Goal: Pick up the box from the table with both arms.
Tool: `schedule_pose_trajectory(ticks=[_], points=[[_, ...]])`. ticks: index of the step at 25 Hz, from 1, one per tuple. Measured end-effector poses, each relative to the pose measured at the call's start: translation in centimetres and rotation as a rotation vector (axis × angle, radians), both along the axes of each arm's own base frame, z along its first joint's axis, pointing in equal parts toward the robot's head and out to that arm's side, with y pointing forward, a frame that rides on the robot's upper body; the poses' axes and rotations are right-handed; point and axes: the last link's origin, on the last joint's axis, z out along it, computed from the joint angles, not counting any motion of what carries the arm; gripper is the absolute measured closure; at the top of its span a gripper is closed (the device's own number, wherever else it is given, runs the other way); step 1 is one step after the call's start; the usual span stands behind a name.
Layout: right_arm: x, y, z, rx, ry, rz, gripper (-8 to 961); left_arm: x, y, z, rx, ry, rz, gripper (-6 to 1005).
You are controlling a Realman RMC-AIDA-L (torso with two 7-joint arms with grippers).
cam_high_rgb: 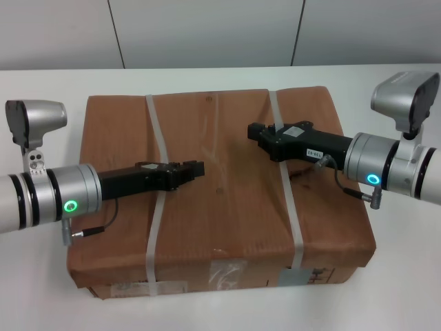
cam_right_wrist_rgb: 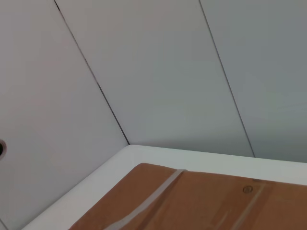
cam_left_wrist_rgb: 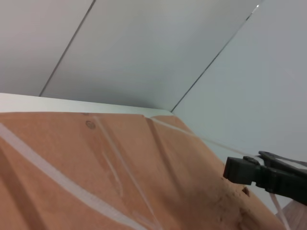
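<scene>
1. Box, head view: large, flat, brown, wrapped in wrinkled paper, lying on the white desk and filling most of the middle of the scene. Crossed front to back by two pale straps, the left strap and the right strap. Labels and tape on the near side face.
2. Left gripper, same view: reaching in from the left over the box top, tip just past the left strap, pointing toward the middle. Fingers look pressed together, though contact with the box top cannot be told. Green ring light glowing on the silver wrist.
3. Right gripper, same view: reaching in from the right over the far part of the box top, body crossing the right strap, tip pointing toward the left. Fingers appear drawn together too. Blue ring light on its wrist. Tips of the two grippers well apart.
4. Left wrist view: box top filling the lower part, with a strap running across it, a sliver of desk beyond, grey wall panels behind. Right gripper seen farther off, black, low over the box surface.
5. Right wrist view: corner of the box with a strap, desk edge around it, wall panels above. No fingers visible here.
</scene>
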Motion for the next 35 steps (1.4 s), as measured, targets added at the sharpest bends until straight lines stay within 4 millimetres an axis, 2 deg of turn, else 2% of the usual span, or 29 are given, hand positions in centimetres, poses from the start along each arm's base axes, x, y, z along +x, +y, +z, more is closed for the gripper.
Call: schedule_pose_trajectory(ticks=[10, 26, 35], points=[[0.3, -0.6, 0.2, -0.007, 0.065, -0.045, 912, -0.1, -0.3, 0.2, 0.014, -0.024, -0.003, 840], [0.2, -2.3, 1.1, 0.025, 0.148, 0.045, 917, 1.2, -1.2, 3.0, 0.059, -0.112, -0.147, 838], [0.7, -2.5, 1.6, 0.067, 0.174, 0.027, 917, 1.3, -1.7, 3.3, 0.058, -0.125, -0.176, 841]])
